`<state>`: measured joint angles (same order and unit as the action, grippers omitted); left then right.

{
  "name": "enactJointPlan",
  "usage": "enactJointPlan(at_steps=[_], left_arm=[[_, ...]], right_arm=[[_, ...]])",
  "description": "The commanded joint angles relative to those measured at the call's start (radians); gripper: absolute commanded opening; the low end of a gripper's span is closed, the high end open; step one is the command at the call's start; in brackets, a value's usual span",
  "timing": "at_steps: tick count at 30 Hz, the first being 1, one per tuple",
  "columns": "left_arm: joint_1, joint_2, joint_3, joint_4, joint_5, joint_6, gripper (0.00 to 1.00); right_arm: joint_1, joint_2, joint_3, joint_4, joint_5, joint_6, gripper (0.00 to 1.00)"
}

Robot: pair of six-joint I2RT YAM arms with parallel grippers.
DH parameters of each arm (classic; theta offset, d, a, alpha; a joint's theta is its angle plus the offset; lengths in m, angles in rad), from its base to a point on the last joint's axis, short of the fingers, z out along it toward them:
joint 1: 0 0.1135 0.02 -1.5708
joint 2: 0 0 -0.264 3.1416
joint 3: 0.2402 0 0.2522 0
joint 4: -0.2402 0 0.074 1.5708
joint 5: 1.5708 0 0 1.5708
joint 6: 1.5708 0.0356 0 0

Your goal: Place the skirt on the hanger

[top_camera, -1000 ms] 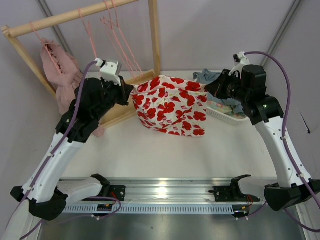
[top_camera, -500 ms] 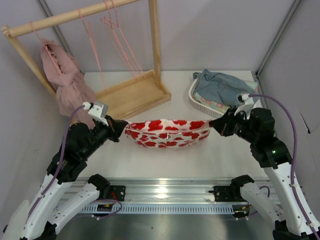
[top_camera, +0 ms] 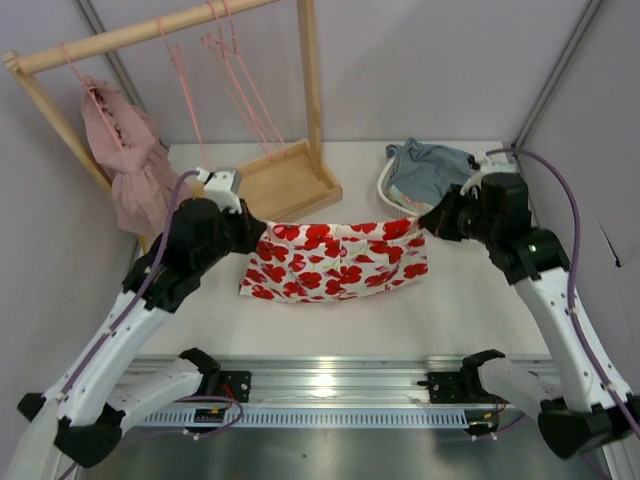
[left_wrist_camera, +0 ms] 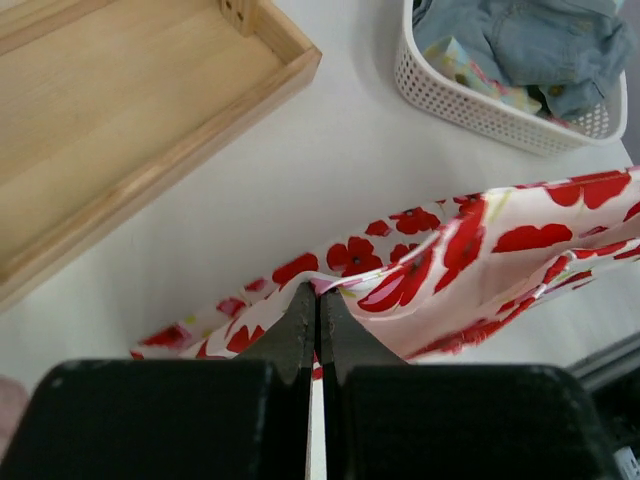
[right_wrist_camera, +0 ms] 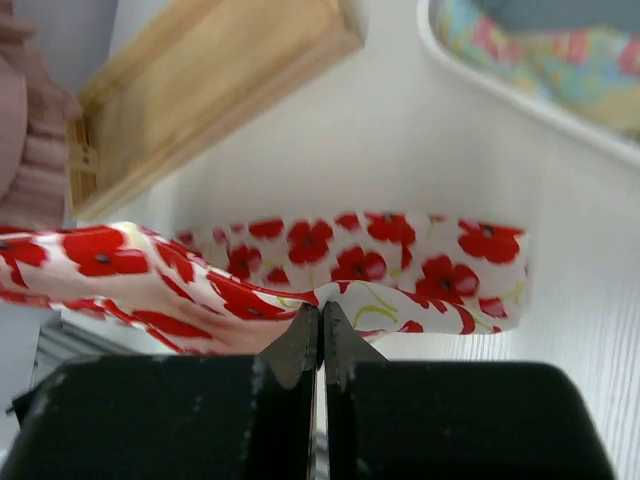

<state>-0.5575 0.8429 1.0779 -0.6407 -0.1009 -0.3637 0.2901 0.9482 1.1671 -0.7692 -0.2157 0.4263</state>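
Left gripper (top_camera: 252,232) and right gripper (top_camera: 425,222) each pinch a top corner of the skirt (top_camera: 335,262) in front of the wooden rack (top_camera: 310,80), so I'd shake it out and lower it to the table, then let go with both.

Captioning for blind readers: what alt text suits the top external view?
The left end effector and right end effector grip a red-flowered skirt stretched between them over a white table. Behind: a wooden rack with pink hangers and a pink garment, plus a basket of blue-grey cloth.
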Motion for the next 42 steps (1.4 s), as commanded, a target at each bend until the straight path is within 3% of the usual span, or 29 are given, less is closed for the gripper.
enactJointPlan(at_steps=[1, 6, 10, 12, 16, 20, 22, 27, 28, 29, 30, 31, 32, 33, 37, 42], left_arm=[[0.014, 0.123, 0.117, 0.119, -0.019, 0.064, 0.0], [0.024, 0.266, 0.35, 0.191, -0.003, 0.205, 0.0], [0.024, 0.289, 0.529, 0.213, 0.013, 0.298, 0.0], [0.024, 0.268, 0.53, 0.225, 0.018, 0.319, 0.0], [0.024, 0.155, 0.352, 0.275, 0.082, 0.302, 0.0], [0.021, -0.022, -0.007, 0.343, 0.171, 0.22, 0.0], [0.018, -0.095, -0.09, 0.363, 0.211, 0.177, 0.0], [-0.012, -0.274, -0.289, 0.248, 0.23, 0.048, 0.0], [-0.036, -0.287, -0.308, 0.199, 0.254, 0.042, 0.01], [-0.051, -0.313, -0.315, 0.173, 0.268, 0.034, 0.02], [-0.065, -0.321, -0.319, 0.149, 0.279, 0.034, 0.06], [-0.08, -0.327, -0.32, 0.122, 0.285, 0.032, 0.17], [-0.099, -0.329, -0.312, 0.055, 0.293, 0.022, 0.65], [-0.104, -0.329, -0.303, 0.021, 0.288, 0.014, 0.98], [-0.105, -0.329, -0.224, -0.08, 0.179, -0.021, 0.99], [-0.104, -0.231, -0.139, -0.221, -0.09, -0.182, 0.99]], right_arm=[[-0.02, 0.156, 0.146, 0.116, 0.037, -0.047, 0.0], [-0.039, 0.363, 0.437, 0.157, -0.034, -0.093, 0.0], [-0.043, 0.377, 0.562, 0.191, -0.065, -0.135, 0.0], [-0.045, 0.332, 0.542, 0.223, -0.048, -0.165, 0.0], [-0.049, 0.212, 0.374, 0.254, 0.018, -0.184, 0.0], [-0.055, 0.08, 0.128, 0.249, 0.001, -0.172, 0.0], [-0.057, 0.003, 0.028, 0.234, -0.029, -0.144, 0.0], [-0.057, -0.107, -0.188, -0.006, -0.099, -0.06, 0.01], [-0.058, -0.124, -0.204, -0.046, -0.102, -0.04, 0.07], [-0.058, -0.159, -0.22, -0.129, -0.119, -0.035, 0.3], [-0.057, -0.172, -0.219, -0.166, -0.138, -0.035, 0.51], [-0.057, -0.186, -0.212, -0.198, -0.158, -0.041, 0.67], [-0.057, -0.196, -0.198, -0.262, -0.177, -0.047, 0.81], [-0.055, -0.212, -0.155, -0.29, -0.175, -0.05, 0.99], [-0.057, -0.19, -0.037, -0.347, -0.137, -0.058, 0.99], [-0.057, -0.1, -0.049, -0.227, -0.161, -0.021, 0.99]])
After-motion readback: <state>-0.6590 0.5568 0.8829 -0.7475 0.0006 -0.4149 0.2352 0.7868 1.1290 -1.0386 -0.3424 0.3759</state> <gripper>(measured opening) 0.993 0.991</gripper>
